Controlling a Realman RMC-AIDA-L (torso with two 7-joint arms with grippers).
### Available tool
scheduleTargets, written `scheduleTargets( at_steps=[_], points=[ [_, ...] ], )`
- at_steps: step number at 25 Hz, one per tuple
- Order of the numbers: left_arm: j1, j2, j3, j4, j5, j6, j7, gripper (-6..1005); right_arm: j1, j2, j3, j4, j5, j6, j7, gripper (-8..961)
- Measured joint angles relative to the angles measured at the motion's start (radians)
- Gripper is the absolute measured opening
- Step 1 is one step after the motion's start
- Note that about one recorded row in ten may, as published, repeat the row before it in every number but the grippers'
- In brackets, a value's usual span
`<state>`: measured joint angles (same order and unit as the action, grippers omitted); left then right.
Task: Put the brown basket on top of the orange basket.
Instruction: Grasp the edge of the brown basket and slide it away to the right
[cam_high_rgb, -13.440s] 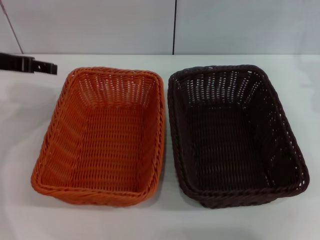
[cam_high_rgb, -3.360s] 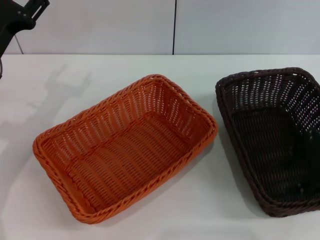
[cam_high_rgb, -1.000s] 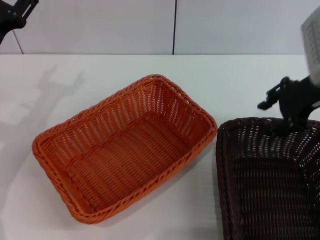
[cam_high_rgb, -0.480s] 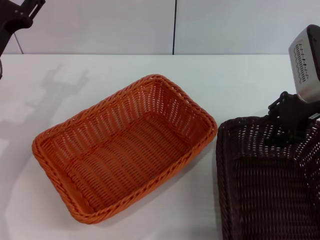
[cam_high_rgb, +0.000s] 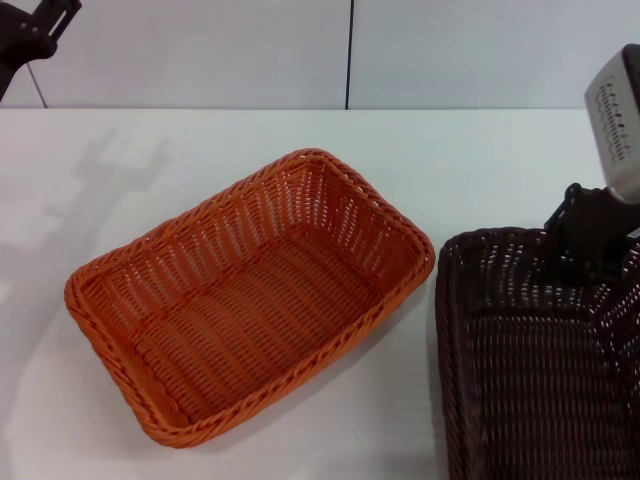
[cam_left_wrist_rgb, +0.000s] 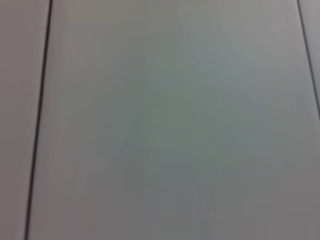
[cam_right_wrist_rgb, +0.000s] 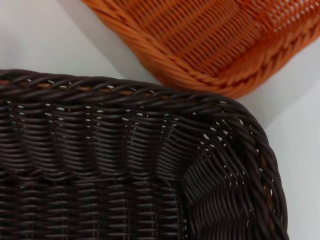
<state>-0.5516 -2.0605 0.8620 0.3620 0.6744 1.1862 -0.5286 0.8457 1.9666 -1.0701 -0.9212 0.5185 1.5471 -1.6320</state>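
Note:
The orange basket (cam_high_rgb: 250, 300) lies slanted on the white table (cam_high_rgb: 480, 160), left of the middle. The brown basket (cam_high_rgb: 530, 360) is at the lower right and runs out of the head view. Its far left corner is close beside the orange basket's right corner. My right gripper (cam_high_rgb: 590, 245) sits on the brown basket's far rim and is closing on it. The right wrist view shows the brown basket's rim and inner wall (cam_right_wrist_rgb: 125, 165) with a corner of the orange basket (cam_right_wrist_rgb: 210, 45) just beyond. My left gripper (cam_high_rgb: 40, 28) is raised at the far left, away from both baskets.
A pale panelled wall (cam_high_rgb: 200, 50) stands behind the table. The left wrist view shows only that wall (cam_left_wrist_rgb: 160, 120). Bare table shows behind the baskets and at the left.
The right gripper has shifted well down and across, and the brown basket's far rim has moved too. The orange basket has turned to a slant. The left gripper has risen.

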Motion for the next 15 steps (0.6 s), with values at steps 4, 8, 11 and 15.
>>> scheduleTargets(
  at_steps=[4,8,11,15],
  points=[
    [0.01,0.001,0.0,0.003,-0.016,0.0,0.0,815,-0.011,-0.001,0.066,-0.067,0.016,0.125,-0.01,268],
    [0.02,0.002,-0.008,0.007,-0.02,-0.001,0.0,815,-0.025,-0.01,0.125,-0.108,0.114,0.229,-0.034,231],
    [0.021,0.002,-0.016,0.008,-0.021,-0.001,0.0,815,-0.044,-0.024,0.128,-0.119,0.217,0.253,-0.039,206],
    [0.017,0.002,-0.034,0.008,-0.021,-0.002,0.0,815,-0.082,-0.034,0.12,-0.126,0.403,0.27,-0.063,175]
  ],
)
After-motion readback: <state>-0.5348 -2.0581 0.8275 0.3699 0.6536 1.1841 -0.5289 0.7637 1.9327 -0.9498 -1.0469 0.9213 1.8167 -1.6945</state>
